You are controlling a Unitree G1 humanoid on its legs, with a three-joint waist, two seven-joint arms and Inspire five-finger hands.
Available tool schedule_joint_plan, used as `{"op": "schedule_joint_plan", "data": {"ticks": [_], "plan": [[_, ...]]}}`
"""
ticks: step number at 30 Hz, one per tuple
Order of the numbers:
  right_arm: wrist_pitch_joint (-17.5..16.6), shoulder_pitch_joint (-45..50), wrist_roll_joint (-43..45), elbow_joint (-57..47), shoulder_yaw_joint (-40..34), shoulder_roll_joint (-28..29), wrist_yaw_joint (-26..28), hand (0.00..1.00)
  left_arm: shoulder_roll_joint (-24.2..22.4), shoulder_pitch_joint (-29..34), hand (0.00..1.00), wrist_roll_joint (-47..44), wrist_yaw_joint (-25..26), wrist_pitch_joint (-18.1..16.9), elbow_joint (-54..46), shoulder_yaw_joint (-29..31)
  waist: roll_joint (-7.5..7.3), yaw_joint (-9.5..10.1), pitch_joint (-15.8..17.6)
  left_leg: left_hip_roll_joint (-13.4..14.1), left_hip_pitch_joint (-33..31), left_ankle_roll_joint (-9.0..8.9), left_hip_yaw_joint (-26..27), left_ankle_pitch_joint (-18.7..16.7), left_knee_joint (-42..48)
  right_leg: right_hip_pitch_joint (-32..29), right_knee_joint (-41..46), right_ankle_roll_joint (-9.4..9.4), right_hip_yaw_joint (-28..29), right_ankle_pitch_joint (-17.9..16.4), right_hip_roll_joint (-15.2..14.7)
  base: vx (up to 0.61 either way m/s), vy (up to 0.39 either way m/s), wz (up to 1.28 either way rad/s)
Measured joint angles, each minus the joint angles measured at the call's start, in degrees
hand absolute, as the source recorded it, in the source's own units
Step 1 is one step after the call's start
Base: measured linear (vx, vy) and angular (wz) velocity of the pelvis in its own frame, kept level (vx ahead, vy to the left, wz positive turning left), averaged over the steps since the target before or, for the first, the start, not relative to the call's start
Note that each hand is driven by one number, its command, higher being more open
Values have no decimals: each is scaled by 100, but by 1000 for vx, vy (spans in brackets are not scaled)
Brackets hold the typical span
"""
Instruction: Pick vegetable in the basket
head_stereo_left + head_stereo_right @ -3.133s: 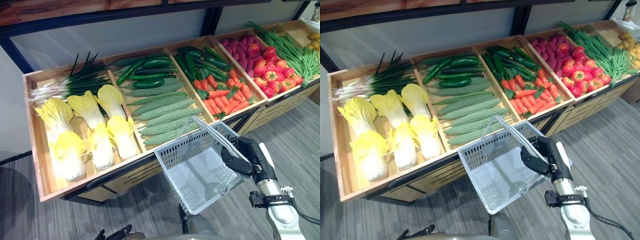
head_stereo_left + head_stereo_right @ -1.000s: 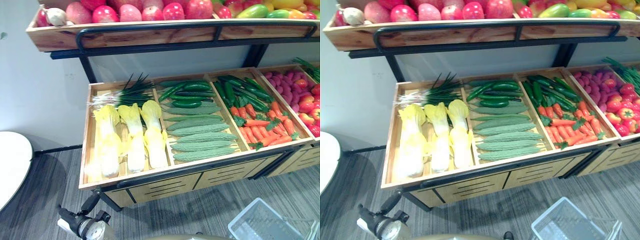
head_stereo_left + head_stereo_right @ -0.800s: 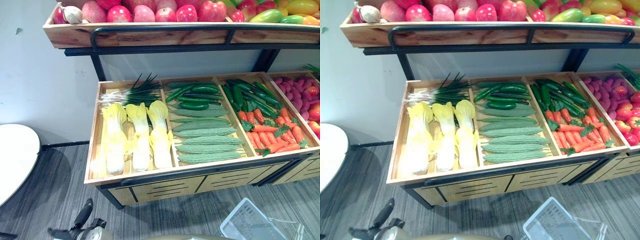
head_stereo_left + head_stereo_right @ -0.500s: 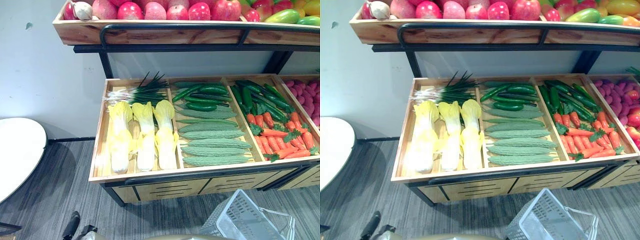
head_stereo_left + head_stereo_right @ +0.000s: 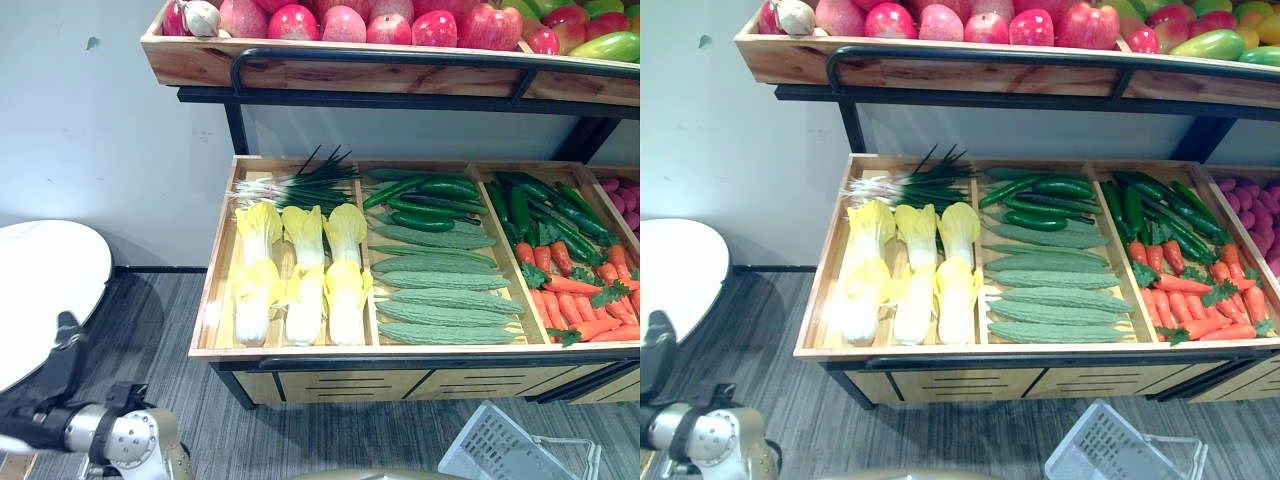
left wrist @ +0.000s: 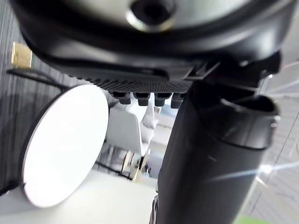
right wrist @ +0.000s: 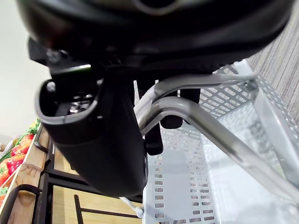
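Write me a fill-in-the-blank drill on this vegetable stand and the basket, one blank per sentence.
1. The right robot hand is curled round the grey mesh basket's metal ____.
2. The orange carrots lie in the compartment to the ____ of the bumpy pale green gourds.
3. The round white table stands to the ____ of the yellow-white cabbages.
Missing words: handle; right; left.

- Pale grey plastic mesh basket (image 5: 500, 455): empty, tilted, held low before the wooden display stand (image 5: 400, 352), its grey handle (image 7: 196, 116) inside the right hand's (image 7: 93, 140) curled fingers.
- Yellow-white leafy cabbages (image 5: 305, 275), green ridged gourds (image 5: 440, 300) and dark cucumbers (image 5: 430, 200): lying in the stand's trays.
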Motion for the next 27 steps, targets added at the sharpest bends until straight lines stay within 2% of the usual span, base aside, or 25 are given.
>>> {"op": "schedule_joint_plan", "data": {"ticks": [5,11,18,27], "plan": [[51,-2,-3,0,1,0,44,0,-9,2,100,-3,-640,454,46,-842,-23,-24,20,27,10,9,59,-12,12,-24,0,-2,78,-5,33,-3,-1,-5],[51,-10,-3,0,1,-10,79,0,-3,-148,100,5,-1128,1043,553,-1462,-23,-93,35,38,29,8,218,-42,19,-91,0,-3,217,-4,53,7,7,-11],[51,-150,-8,104,1,-93,141,0,79,-480,100,6,-1352,1716,1036,-1829,15,-129,101,37,52,8,391,-43,25,-142,1,-3,326,-4,58,9,8,-8],[50,-235,-17,115,2,-103,174,0,257,-752,100,312,-1407,2211,1315,-2049,6,-135,142,66,57,8,491,-43,25,-255,133,-22,422,-30,83,-9,1,-5]]}}
